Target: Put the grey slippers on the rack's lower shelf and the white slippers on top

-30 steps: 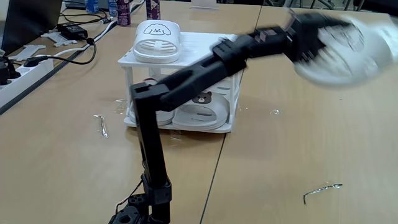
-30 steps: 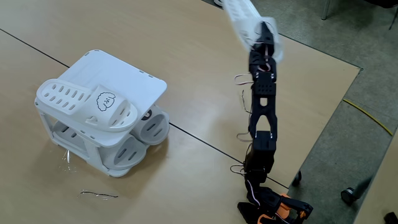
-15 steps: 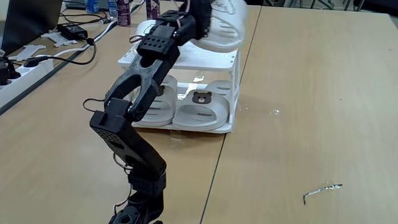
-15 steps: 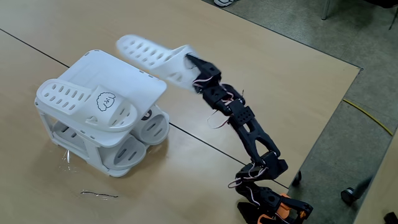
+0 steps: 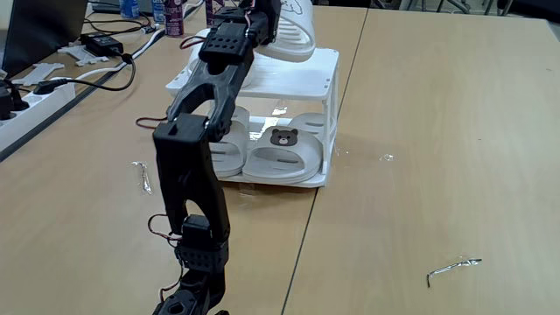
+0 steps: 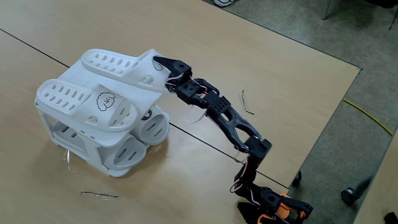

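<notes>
From where I stand, the gripper (image 6: pixel 160 67) is clamped on the second of the white slippers (image 6: pixel 118 65), low over the top (image 5: pixel 289 77) beside its mate (image 6: pixel 84 102). Let go crooked, it could slide off the near edge. The grey slippers (image 5: pixel 282 153) fill the lower shelf (image 5: pixel 280 180); bare table (image 5: pixel 437 149) lies beyond.

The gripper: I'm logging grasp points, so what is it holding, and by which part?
The gripper holds a white slipper by its strap end, over the rack's top.
</notes>
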### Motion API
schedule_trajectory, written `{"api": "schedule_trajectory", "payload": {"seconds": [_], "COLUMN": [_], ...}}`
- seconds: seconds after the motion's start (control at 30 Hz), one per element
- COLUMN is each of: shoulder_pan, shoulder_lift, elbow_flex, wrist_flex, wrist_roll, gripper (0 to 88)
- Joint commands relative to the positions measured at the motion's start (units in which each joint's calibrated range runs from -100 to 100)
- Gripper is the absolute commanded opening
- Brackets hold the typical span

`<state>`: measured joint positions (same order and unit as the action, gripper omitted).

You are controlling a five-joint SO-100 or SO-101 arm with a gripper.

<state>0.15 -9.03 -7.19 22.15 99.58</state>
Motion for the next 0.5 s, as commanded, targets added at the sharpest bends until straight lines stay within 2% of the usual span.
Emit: {"api": "schedule_trajectory", "payload": {"seconds": [0.0, 0.47], "shoulder_pan": [0.34, 0.01], "shoulder_lift": [7.39, 39.03], "elbow_flex": [-15.23, -48.07], "wrist_flex": [-0.4, -0.58], "wrist_roll": [0.42, 0.42], "gripper": [0.7, 0.7]}}
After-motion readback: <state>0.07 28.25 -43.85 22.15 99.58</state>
